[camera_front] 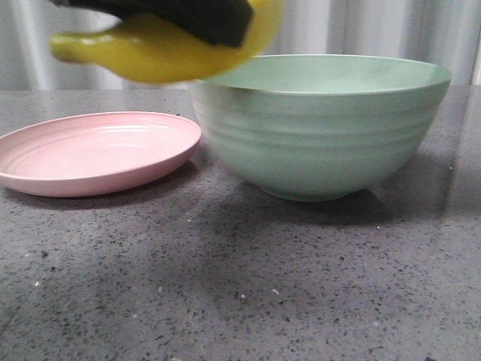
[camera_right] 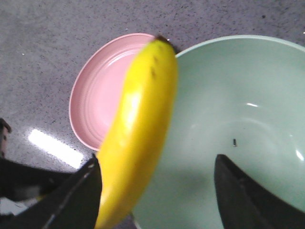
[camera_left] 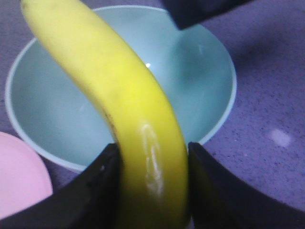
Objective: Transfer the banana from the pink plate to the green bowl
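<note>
The yellow banana (camera_front: 150,53) hangs in the air above the gap between the pink plate (camera_front: 98,154) and the left rim of the green bowl (camera_front: 323,143). My left gripper (camera_left: 152,148) is shut on the banana (camera_left: 119,90), one black finger on each side, with the bowl (camera_left: 200,81) below; it shows as a black shape (camera_front: 203,15) in the front view. My right gripper (camera_right: 156,160) is open wide over the bowl (camera_right: 228,86), and the banana (camera_right: 143,109) passes close to one of its fingers. The plate (camera_right: 102,90) is bare.
Speckled grey table (camera_front: 240,286) in front of plate and bowl. A pale curtain wall stands behind. A small dark speck (camera_right: 234,142) lies inside the bowl. A dark finger of the other arm (camera_left: 200,12) shows in the left wrist view.
</note>
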`<state>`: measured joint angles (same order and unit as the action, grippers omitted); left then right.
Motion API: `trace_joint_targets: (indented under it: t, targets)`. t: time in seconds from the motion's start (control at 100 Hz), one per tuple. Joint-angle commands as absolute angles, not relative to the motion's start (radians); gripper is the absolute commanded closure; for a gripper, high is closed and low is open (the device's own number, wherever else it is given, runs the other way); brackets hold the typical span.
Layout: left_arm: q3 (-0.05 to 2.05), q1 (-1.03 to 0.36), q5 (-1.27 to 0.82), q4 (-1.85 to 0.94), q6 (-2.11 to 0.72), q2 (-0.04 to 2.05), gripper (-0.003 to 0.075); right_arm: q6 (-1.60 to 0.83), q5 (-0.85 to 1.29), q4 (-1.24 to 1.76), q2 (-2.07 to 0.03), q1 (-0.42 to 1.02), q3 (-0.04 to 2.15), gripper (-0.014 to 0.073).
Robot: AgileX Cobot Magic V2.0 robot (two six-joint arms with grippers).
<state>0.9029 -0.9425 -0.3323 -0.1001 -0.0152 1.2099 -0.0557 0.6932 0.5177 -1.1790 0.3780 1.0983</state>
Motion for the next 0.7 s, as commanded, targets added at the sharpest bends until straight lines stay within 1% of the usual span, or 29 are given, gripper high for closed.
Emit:
trace_joint_targets:
  t: [0.0, 0.12, 0.38, 0.48, 0.55, 0.69]
  targets:
    - [0.939, -0.975, -0.245, -0.109, -0.016, 1.211, 0.0556, -0.059, 0.629, 0.589, -1.205, 0.378, 1.147, 0.0166]
    - [0.939, -1.005, -0.206, -0.111, -0.016, 1.227, 0.0556, -0.059, 0.608, 0.622, -1.258, 0.378, 1.157, 0.0166]
    - [0.939, -1.006, -0.192, -0.111, -0.016, 1.227, 0.0556, -0.059, 0.593, 0.641, -1.328, 0.378, 1.157, 0.0166]
    - [0.939, -1.006, -0.192, -0.111, -0.016, 1.227, 0.0556, -0.059, 0.593, 0.641, -1.328, 0.378, 1.157, 0.0186]
    - [0.939, -1.006, -0.184, -0.111, -0.016, 1.227, 0.0543, -0.059, 0.593, 0.641, -1.328, 0.378, 1.157, 0.0243]
    - [0.939, -1.006, -0.166, -0.111, -0.016, 1.227, 0.0469, -0.059, 0.589, 0.641, -1.328, 0.378, 1.157, 0.0440]
